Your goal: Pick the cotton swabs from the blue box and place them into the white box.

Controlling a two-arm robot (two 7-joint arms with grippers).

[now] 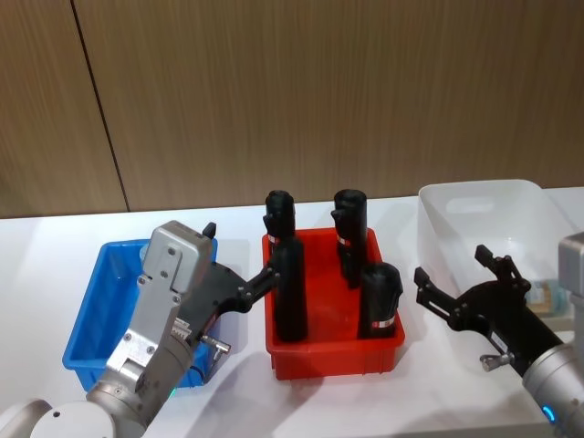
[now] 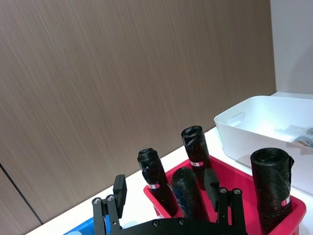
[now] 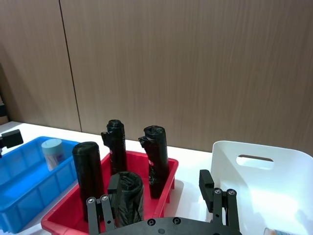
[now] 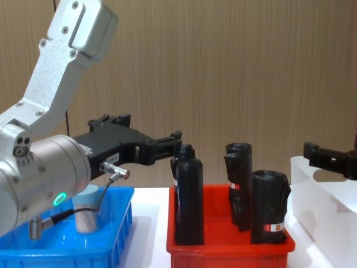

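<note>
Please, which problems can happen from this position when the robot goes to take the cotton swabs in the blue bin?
1. The left gripper, open, hangs close beside the tall black rolls in the red bin; a swing could likely topple one.
2. One cotton swabs tub stands in the blue box partly behind the left arm, so aiming may be hard.
3. Carrying it to the white box must pass over those rolls.

Left gripper point(image 1: 239, 265) open, above blue box point(image 1: 91, 310). Red bin point(image 1: 333, 342) holds four black rolls point(image 1: 290, 290). Right gripper point(image 1: 459, 274) open, near white box point(image 1: 484, 205).
</note>
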